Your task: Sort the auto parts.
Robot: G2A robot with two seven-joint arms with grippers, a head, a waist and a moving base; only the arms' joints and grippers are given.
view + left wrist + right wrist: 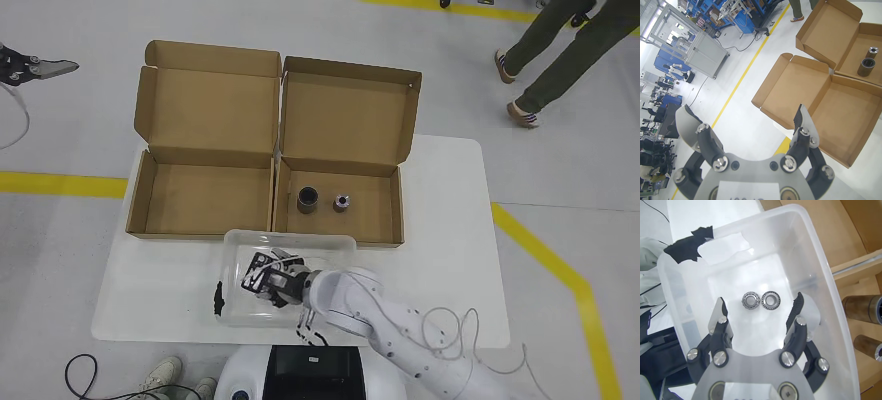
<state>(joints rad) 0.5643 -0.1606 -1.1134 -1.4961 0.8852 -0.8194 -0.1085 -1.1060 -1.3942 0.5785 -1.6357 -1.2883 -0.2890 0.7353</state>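
Down in the clear bin [821, 256], a shiny ring [750, 300] lay just beside a second ring [771, 300]. The right gripper [760, 296] hung over them, fingers spread wide, holding nothing. A fat tube [308, 199] and a small tube [342, 202] stood in the right box [370, 218]. The left gripper [743, 107], fingers spread too, hung over the floor, past the left box [205, 200].

no readable text, no legible labels or numbers
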